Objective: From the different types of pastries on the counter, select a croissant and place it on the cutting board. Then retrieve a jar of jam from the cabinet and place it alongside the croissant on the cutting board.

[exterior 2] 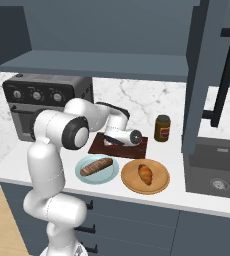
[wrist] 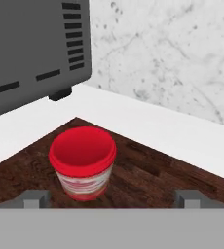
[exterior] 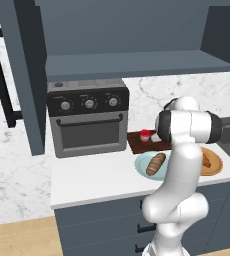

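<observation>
The gripper stood spread around the jar on the board; best to lift straight clear without tipping it.

The cutting board is a dark reddish-brown wooden rectangle that lies flat on the plain white counter, just beside the grey oven. On the board stands the jar of jam, upright, small and red, with a paler band around its body; it is near the board's edge that faces the oven. The croissant is golden-brown and a little curved. It lies on a round tan plate in front of the board, not on it. The long brown loaf rests on a pale blue plate, also in front of the board.
</observation>
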